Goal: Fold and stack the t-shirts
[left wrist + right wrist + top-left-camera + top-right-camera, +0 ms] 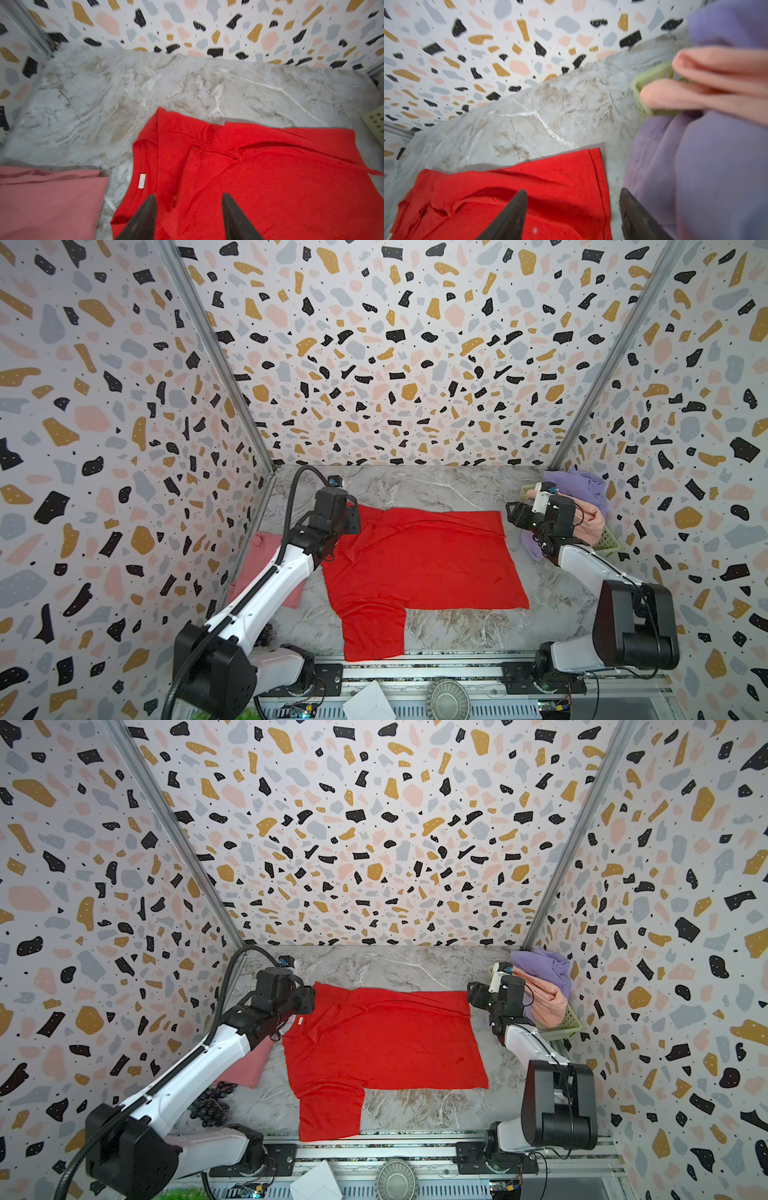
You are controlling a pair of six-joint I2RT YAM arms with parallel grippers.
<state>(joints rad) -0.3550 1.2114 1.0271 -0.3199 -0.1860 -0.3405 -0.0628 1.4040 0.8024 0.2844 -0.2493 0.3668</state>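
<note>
A bright red t-shirt (419, 564) (374, 1044) lies spread on the marble table, its far edge folded over and one sleeve reaching the front edge. My left gripper (189, 195) hovers open over its collar end (355, 524), with nothing between the fingers. My right gripper (573, 190) stands open above the shirt's far right corner (513, 512), also empty. A folded dusty rose t-shirt (257, 568) (47, 199) lies at the left, partly under my left arm. A lavender t-shirt (577, 485) (695, 166) and a peach t-shirt (590, 522) (716, 83) are heaped in the basket.
The pale green basket (606, 539) (641, 83) stands in the back right corner against the wall. Dark grapes (212, 1104) lie at the front left beside my left arm. Patterned walls close three sides. A metal rail (415, 672) runs along the front.
</note>
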